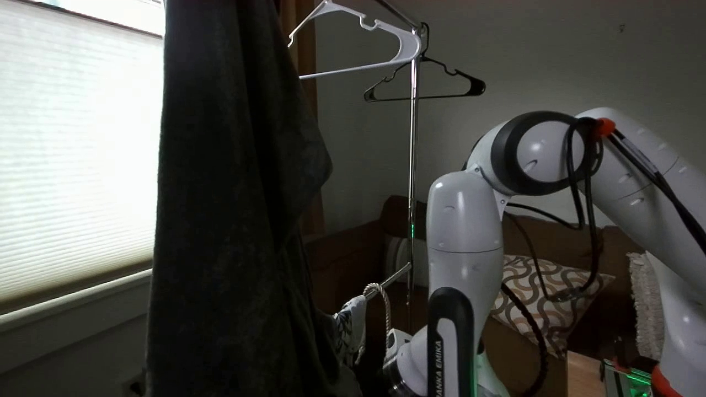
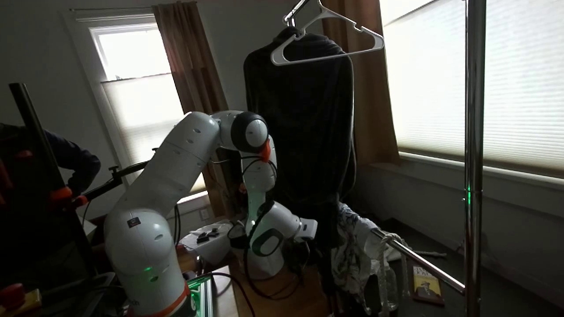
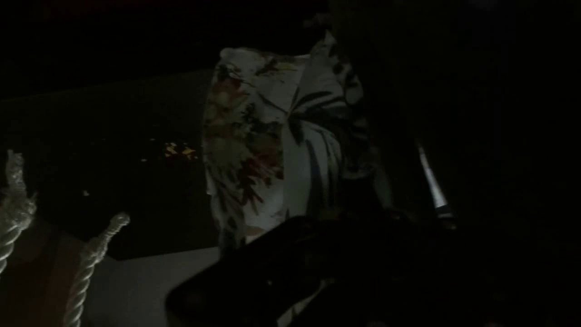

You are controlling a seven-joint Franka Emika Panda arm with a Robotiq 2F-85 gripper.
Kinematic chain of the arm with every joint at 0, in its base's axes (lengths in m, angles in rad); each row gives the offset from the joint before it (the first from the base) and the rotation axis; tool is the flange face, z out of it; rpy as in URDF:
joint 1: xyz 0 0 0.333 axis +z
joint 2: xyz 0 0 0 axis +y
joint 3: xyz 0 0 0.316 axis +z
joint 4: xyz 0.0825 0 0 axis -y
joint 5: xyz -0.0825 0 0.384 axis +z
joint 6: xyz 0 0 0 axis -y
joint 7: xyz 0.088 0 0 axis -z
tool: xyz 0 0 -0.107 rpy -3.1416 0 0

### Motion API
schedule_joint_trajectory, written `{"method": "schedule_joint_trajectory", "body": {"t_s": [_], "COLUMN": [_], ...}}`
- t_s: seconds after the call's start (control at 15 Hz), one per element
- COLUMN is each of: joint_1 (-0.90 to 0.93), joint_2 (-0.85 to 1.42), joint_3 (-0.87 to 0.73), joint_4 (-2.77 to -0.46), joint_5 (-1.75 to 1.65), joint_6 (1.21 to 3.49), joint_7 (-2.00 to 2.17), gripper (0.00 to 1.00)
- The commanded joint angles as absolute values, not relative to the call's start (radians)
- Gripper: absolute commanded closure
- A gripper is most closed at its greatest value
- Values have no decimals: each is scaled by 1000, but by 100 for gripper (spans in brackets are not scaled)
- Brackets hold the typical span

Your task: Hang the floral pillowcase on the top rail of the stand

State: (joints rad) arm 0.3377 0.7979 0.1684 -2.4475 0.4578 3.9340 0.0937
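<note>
The white floral pillowcase (image 2: 348,255) is draped over the stand's lower rail (image 2: 434,268). Its upper end shows beside the dark garment in an exterior view (image 1: 351,325), and its floral print fills the middle of the wrist view (image 3: 249,150). The stand's top rail (image 2: 299,9) also shows in an exterior view (image 1: 394,11). My gripper (image 3: 349,217) is a very dark shape below and in front of the cloth in the wrist view. In an exterior view the gripper is low beside the cloth, mostly lost in shadow. Whether its fingers hold cloth is too dark to tell.
A dark garment (image 2: 304,119) hangs from the top rail close to the arm. A white hanger (image 2: 328,57) and a black hanger (image 1: 424,98) hang there too. A rope (image 2: 382,268) loops over the lower rail. The stand's upright post (image 1: 412,165) is metal.
</note>
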Motion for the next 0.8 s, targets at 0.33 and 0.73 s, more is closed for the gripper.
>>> {"method": "schedule_joint_trajectory", "body": {"t_s": [0.33,0.73], "joint_1": [308,338], "joint_2": [504,460], "joint_3": [279,251], "joint_4": [-2781,-2750], "joint_5": [382,375], "joint_6": [4118,4120], "joint_7": [59,79], "gripper": [99,98]}}
